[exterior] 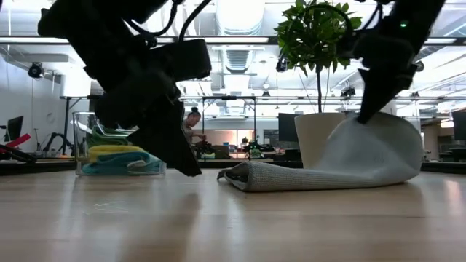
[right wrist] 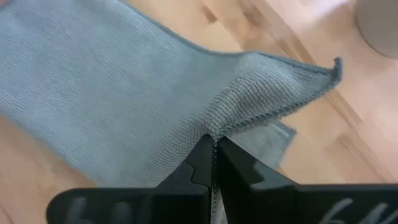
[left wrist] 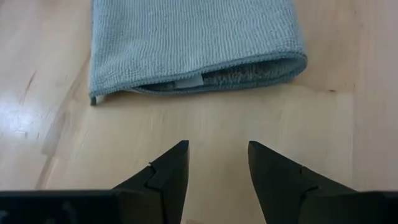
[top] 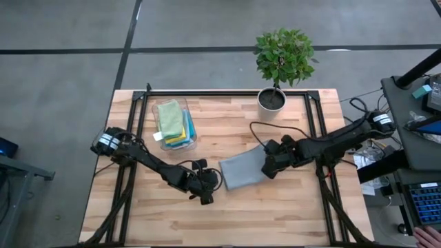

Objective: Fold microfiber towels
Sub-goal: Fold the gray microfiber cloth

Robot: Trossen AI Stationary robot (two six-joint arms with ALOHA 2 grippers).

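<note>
Grey towel point(top: 242, 172) lies mid-table, already doubled. Right gripper point(right wrist: 213, 144) is clamped on its right edge, lifting it, prob. to carry it over for the next fold. Left gripper point(left wrist: 217, 163) waits w/ fingers apart, empty, just beside the towel's left edge.

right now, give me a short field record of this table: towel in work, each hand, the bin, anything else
towel in work: grey towel, folded, mid-table, right edge lifted
right hand: right hand shut on the grey towel's edge, holding it off the table
left hand: left hand open, empty, just short of the towel's left edge
bin: clear plastic bin holding the other towels, stacked
other: potted plant at the far edge
</note>
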